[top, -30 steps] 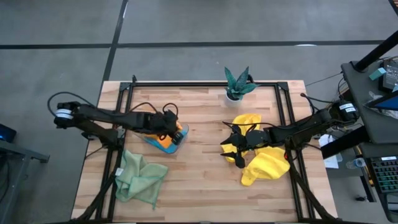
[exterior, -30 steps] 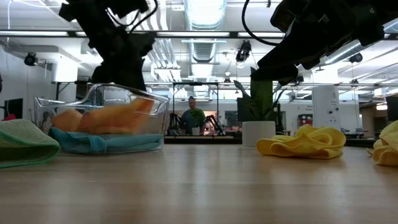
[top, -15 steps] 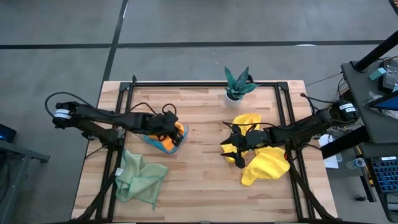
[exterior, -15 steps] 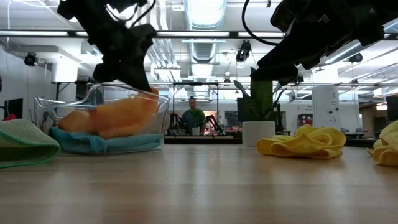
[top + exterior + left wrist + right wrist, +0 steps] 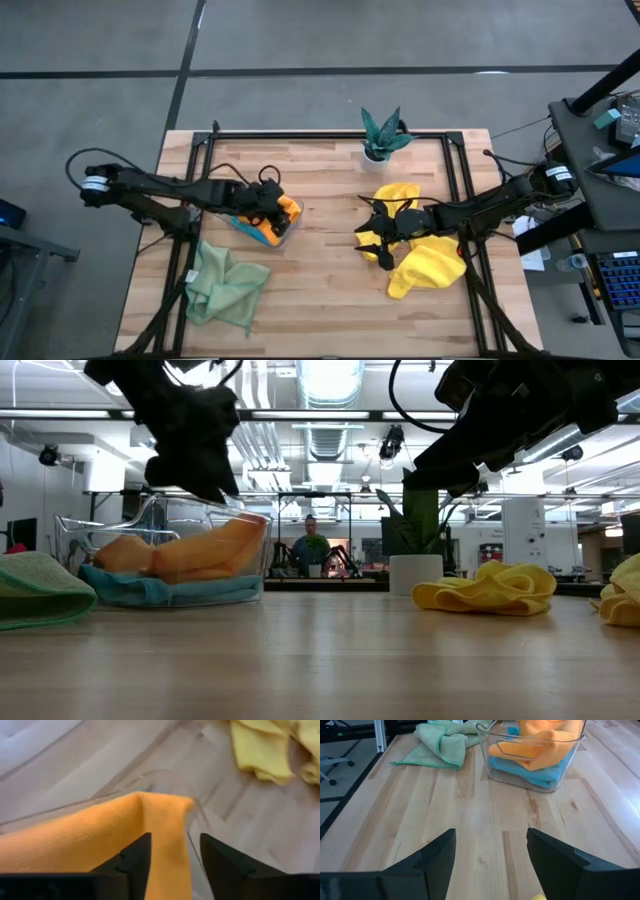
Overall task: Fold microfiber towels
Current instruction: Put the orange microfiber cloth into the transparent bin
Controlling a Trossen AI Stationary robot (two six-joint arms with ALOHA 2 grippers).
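Note:
The orange towel point(image 5: 200, 550), folded, lies in the clear tray point(image 5: 255, 520) on a folded blue towel point(image 5: 160, 588), one end leaning against the tray's wall. My left gripper point(image 5: 170, 855) hangs open just above the tray point(image 5: 265, 215), clear of the orange towel point(image 5: 100, 835). Right of the table's middle, my right gripper point(image 5: 372, 240) stands open above the near edge of a crumpled yellow towel point(image 5: 395, 200). A second yellow towel point(image 5: 430, 265) lies beside it. A pale green towel point(image 5: 225, 285) lies crumpled at the near left.
A small teal-leaved plant in a white pot point(image 5: 383, 135) stands at the table's far edge. Bare wood lies between the tray and the yellow towels. In the low view a person shows far off in the room behind point(image 5: 308, 545).
My left gripper has risen out of the tray and let go of the orange towel. The towel was moving in the tray below the fingers. It now lies still on the blue towel.

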